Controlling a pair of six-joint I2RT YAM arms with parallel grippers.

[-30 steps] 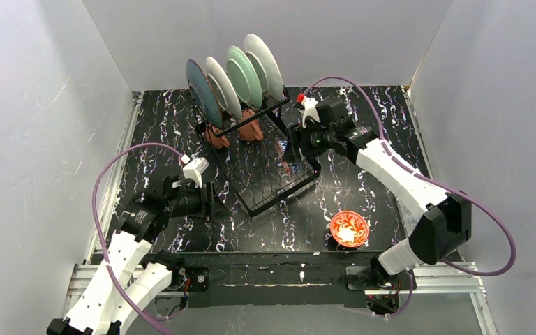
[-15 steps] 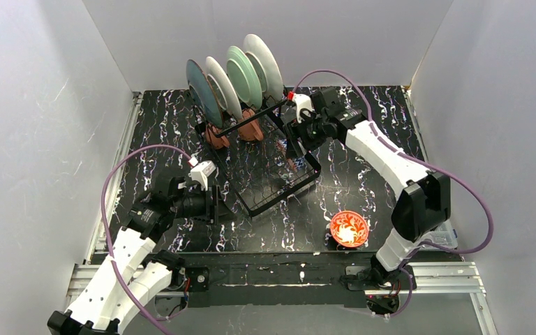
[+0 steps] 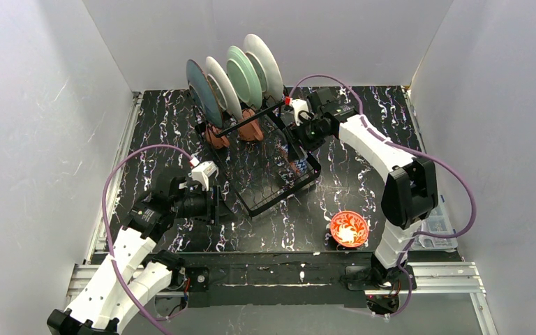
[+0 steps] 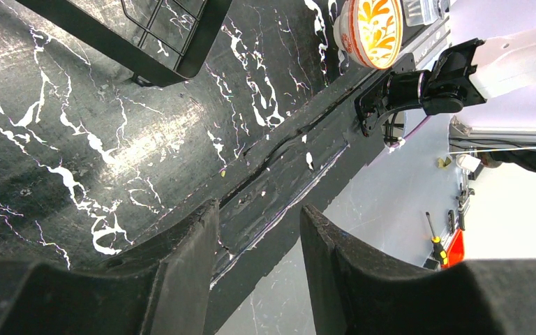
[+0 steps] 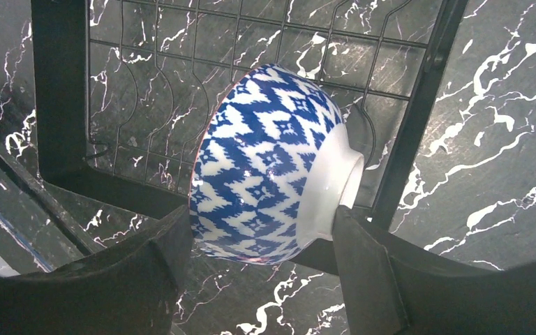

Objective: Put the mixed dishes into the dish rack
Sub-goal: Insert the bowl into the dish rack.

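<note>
**A:** Rack status, biggest first?

**B:** The dish rack (image 3: 283, 190) sits mid-table, its long axis running 11 to 5 o'clock. Four plates stand upright in the slots at the 11 o'clock end, from the dark teal plate (image 3: 201, 92) on the left through to the white plate (image 3: 264, 66) on the right. I judge the plates done.

**A:** Mugs?

**B:** The first mug (image 3: 216, 136) and the second mug (image 3: 252, 130), both terracotta, sit at the foot of the plates at that same end. They look loaded too.

**A:** Bowls?

**B:** One is in hand. The right gripper (image 5: 255, 234) clamps the blue-backed bowl (image 5: 272, 167) on its side, one finger at the rim and the other at the foot. It hangs over the grid by the rack's 3 o'clock edge; I cannot tell whether it touches the wire. The loose bowl (image 3: 349, 228) rests on the table (image 3: 363, 167), red pattern up, at 5 o'clock of the rack and well apart from it.

**A:** Left side?

**B:** The left gripper (image 4: 258, 213) is at 8 o'clock, near the rack's corner. Its fingers are moderately parted with nothing between them.

**A:** Remaining?

**B:** My read: seat and release this bowl, then fetch the loose one.
</note>
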